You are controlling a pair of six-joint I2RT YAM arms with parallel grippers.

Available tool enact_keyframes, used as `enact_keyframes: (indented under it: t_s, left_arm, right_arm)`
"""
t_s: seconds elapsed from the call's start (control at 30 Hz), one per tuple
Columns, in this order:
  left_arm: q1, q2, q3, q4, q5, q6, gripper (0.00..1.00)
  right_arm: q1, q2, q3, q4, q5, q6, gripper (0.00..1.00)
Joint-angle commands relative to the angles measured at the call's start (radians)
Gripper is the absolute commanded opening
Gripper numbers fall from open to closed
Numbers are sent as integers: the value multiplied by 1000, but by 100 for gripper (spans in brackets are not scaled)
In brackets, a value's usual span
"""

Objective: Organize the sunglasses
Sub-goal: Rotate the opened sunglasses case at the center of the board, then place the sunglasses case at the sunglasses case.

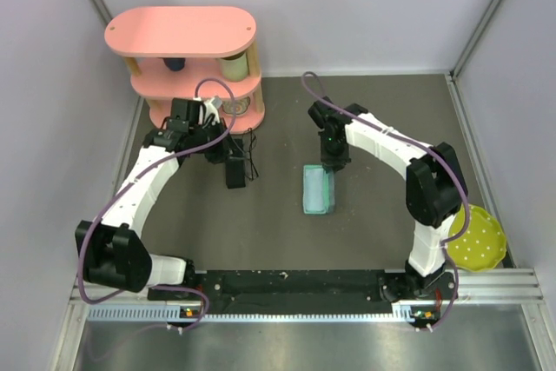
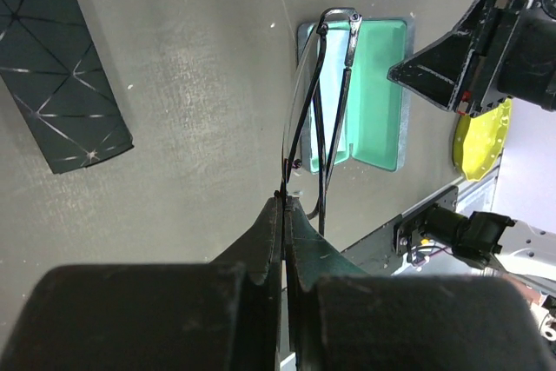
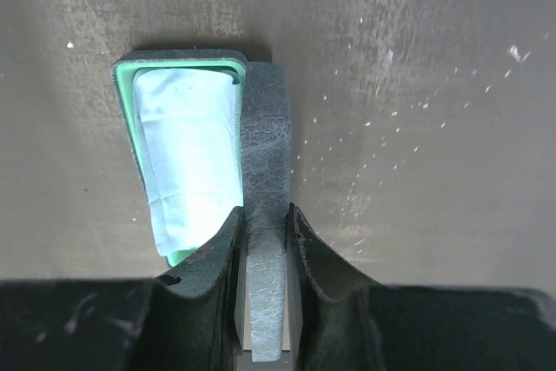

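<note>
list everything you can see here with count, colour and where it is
wire-frame sunglasses: one, dark, hanging from the left gripper
open case: one, grey with green lining, middle of the table
cloth: one, light blue, inside the open case
closed case: one, black, on the table in front of the shelf
shelf: one, pink, far left corner
plate: one, yellow, near right corner
left gripper: shut on the wire-frame sunglasses
right gripper: shut on the open case's grey flap
</note>
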Motion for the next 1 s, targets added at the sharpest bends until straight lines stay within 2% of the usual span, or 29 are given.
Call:
enact_keyframes:
  t_s: [0.0,0.07,0.1,0.17,0.2,0.23,0.47,0.63,0.97]
  left_arm:
    - [-41,4,-12,8,-38,-35,0]
    - [-66,15,-22,17,-54,-50,0]
    - [-98,29,-28,31,-61,-67,0]
    - [-135,44,-28,43,-77,-79,0]
    - [-175,66,-22,48,-95,-95,0]
    - [-193,77,-17,51,-104,-101,0]
    - [-317,181,21,100,-135,-132,0]
    - [-379,276,76,120,-143,-124,0]
    - [-442,437,182,123,-224,-141,0]
  right_arm:
    - [40,-31,-35,60,24,255,0]
    - [42,-29,-52,66,21,272,3]
    - [43,-31,-57,77,24,281,13]
    - [43,-39,-65,83,30,286,20]
    - [43,-40,-63,85,34,288,30]
    - [43,-45,-61,91,38,291,34]
    - [43,-69,-34,108,9,262,54]
    - [42,-132,-41,109,20,246,61]
    - [16,-301,-143,109,86,281,62]
